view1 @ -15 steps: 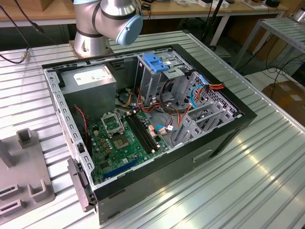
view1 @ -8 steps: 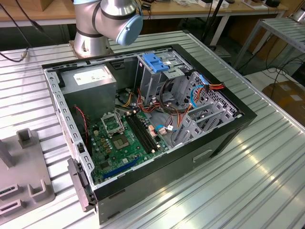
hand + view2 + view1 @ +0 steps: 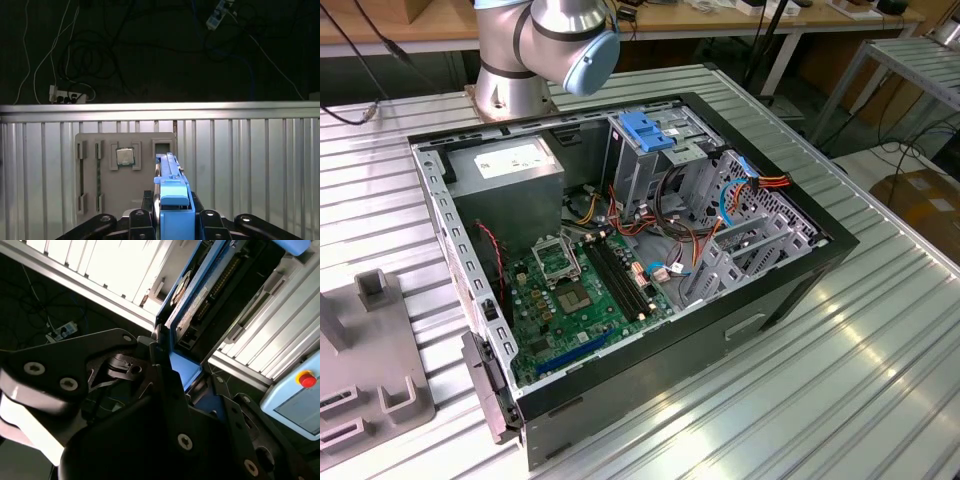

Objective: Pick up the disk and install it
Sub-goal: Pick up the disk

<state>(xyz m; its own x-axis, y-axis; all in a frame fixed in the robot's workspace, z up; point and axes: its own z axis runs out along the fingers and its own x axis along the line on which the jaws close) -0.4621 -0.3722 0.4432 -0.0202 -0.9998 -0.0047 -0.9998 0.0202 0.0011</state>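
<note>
Step in hand, as judged: carrying the disk, already lifted. It hangs over the slatted table (image 3: pixel 250 165), above the grey fixture tray (image 3: pixel 125 200), apart from the open computer case (image 3: pixel 790 290). To do this well: keep the drive edge-on and steady, hold pressure even on both faces so it cannot pivot, and stay clear of the loose cables (image 3: pixel 665 235) around the drive cage (image 3: pixel 640 170). Materials: table is ribbed bright aluminium, slick. Case is black sheet steel with a perforated grey inner frame. Cage is bare folded metal under a blue plastic latch (image 3: pixel 645 130). Tray is matte grey with moulded pockets. Disk (image 3: pixel 172 192) is thin and rectangular, with a smooth blue plastic bracket. Gripper (image 3: pixel 173 212) is black metal, clenched on the disk from both sides.
</note>
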